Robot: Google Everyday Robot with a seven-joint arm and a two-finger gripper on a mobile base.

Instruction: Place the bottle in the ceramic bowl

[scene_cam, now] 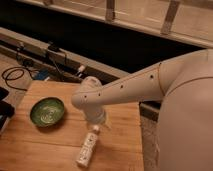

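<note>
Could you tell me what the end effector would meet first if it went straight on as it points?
Probably the white-capped end of the slim pale bottle lying on the wooden table, just below the end effector, though depth is unclear. The glossy green ceramic bowl lies off that line.
</note>
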